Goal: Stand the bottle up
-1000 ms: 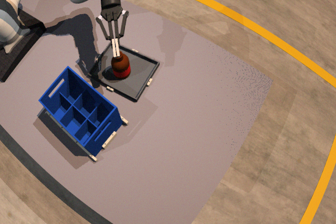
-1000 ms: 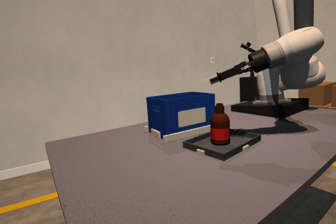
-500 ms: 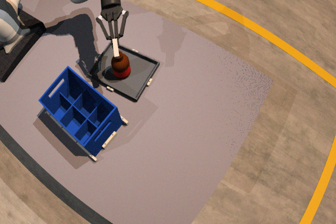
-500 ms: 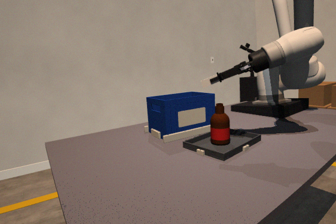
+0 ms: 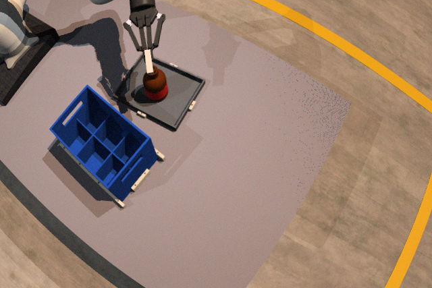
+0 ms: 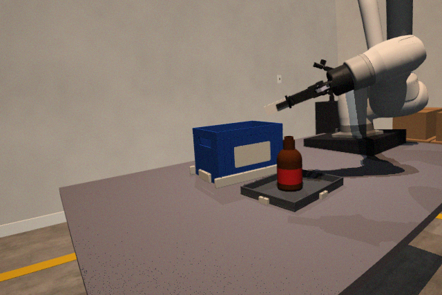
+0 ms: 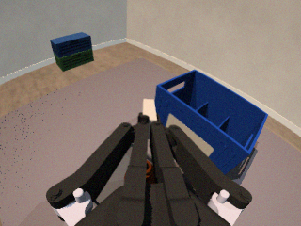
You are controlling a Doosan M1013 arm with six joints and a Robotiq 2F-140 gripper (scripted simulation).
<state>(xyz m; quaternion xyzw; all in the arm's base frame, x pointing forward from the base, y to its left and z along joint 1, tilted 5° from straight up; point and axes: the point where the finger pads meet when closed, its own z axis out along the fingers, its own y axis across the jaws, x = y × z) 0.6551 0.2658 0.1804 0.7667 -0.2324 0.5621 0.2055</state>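
Note:
A brown bottle (image 5: 155, 84) with a red label stands upright on the dark grey tray; it also shows in the exterior view (image 6: 289, 168) on the tray (image 6: 292, 188). My gripper (image 5: 148, 61) hangs in the air well above the bottle, as the exterior view (image 6: 270, 106) shows, with its fingers shut together on nothing. In the wrist view the closed fingers (image 7: 149, 120) hide most of the bottle; only a sliver of brown shows between them.
A blue crate (image 5: 101, 143) with divided compartments stands on the table left of the tray, also seen in the exterior view (image 6: 237, 149) and the wrist view (image 7: 210, 120). The arm's dark base (image 6: 355, 139) stands behind the tray.

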